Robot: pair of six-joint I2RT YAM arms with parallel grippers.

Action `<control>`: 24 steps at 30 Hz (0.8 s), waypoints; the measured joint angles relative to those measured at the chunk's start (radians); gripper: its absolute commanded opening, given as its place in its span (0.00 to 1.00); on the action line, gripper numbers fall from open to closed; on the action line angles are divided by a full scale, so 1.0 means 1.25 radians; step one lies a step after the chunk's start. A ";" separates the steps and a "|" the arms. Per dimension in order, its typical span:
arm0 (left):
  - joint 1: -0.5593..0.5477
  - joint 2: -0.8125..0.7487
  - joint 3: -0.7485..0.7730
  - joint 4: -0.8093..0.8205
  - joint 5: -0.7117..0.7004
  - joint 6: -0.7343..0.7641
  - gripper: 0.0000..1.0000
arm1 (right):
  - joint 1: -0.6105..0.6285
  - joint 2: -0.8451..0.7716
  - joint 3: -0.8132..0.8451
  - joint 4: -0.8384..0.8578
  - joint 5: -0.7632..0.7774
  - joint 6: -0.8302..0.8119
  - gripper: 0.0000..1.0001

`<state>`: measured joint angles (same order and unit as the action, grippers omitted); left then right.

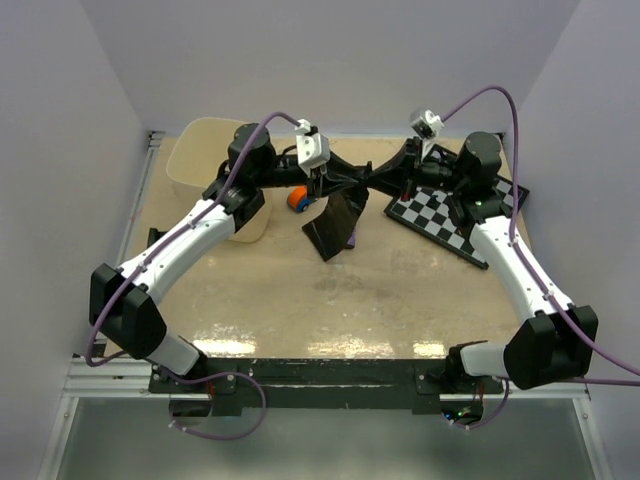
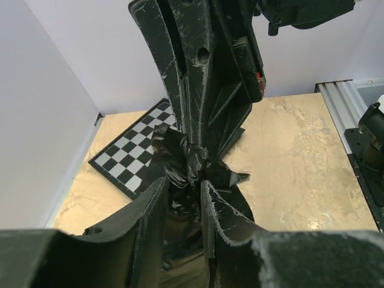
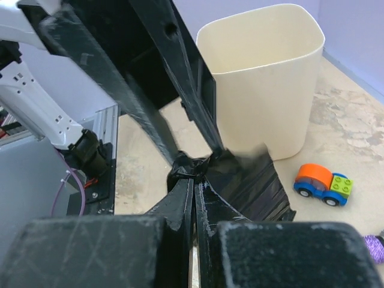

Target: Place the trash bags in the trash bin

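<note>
**Trash bag held over the bench.** The trash bag (image 1: 335,225), a dark, glossy, crinkled film, is hanging in the middle of the bench (image 1: 330,310), outside the trash bin (image 3: 264,108). Its bunched upper edge is stretching sideways between the two arms and the rest is draping downward. Whether its lower edge is touching the bench cannot be told.

The right gripper (image 3: 193,183) is pinching the gathered film, its fingers pressed together on the bunch. The left gripper (image 2: 184,183) is facing it from the opposite side with its fingers standing apart. The film is lying in the gap between them, and whether they are touching it cannot be told.

The trash bin, cream-coloured and upright, is standing at the far left of the bench, partly hidden behind the left arm in the top view. A toy car (image 3: 323,183) with an orange roof is sitting on the bench between the bin and the bag. A chequered board (image 2: 135,159) is lying flat at the far right. A purple object (image 3: 375,246) is showing only partly at the edge of the right wrist view.
</note>
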<state>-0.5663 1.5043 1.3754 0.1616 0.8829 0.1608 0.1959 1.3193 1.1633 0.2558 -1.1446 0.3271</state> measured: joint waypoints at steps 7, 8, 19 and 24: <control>0.001 0.042 0.033 0.005 0.030 -0.035 0.00 | 0.005 0.000 0.013 -0.019 0.001 -0.041 0.00; 0.001 0.042 0.034 0.006 0.031 -0.039 0.00 | 0.005 0.000 0.013 -0.023 0.002 -0.048 0.00; 0.017 0.020 0.028 -0.002 0.008 -0.072 0.00 | -0.005 0.000 -0.006 -0.045 0.028 -0.045 0.00; 0.024 0.001 0.014 -0.005 0.001 -0.072 0.00 | -0.007 0.000 -0.006 -0.046 0.029 -0.041 0.00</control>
<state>-0.5362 1.5059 1.3930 0.1555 0.8837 0.0708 0.1875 1.3193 1.1561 0.1978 -1.1080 0.2760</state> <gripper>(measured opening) 0.011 0.007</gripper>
